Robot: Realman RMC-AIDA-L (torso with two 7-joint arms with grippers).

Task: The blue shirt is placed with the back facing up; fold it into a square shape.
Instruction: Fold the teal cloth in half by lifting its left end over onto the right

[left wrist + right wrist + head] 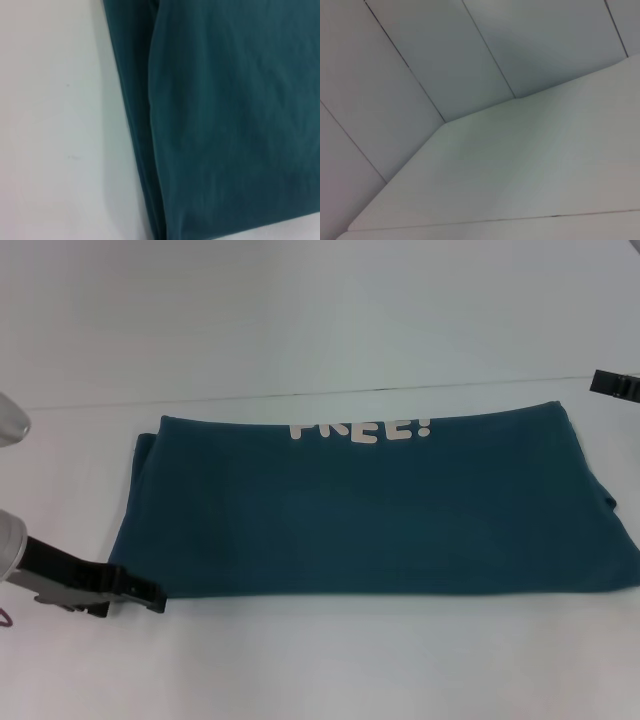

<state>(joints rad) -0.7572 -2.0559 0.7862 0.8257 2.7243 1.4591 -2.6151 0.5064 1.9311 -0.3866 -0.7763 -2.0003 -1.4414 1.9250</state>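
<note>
The blue shirt (370,510) lies flat on the white table (320,670) as a wide folded rectangle. The lower half of its white "FREE!" lettering (360,430) shows along the far edge. My left gripper (145,595) hovers low at the shirt's near left corner, just off the cloth and holding nothing. The left wrist view shows the shirt (235,125) with stacked layers along its folded edge (142,150), next to bare table. My right gripper (615,385) sits at the far right, beyond the shirt's far right corner, only partly in view.
The white table (520,170) runs well past the shirt on the near and left sides. A seam (300,395) crosses the tabletop just behind the shirt. White wall panels (420,60) stand behind the table in the right wrist view.
</note>
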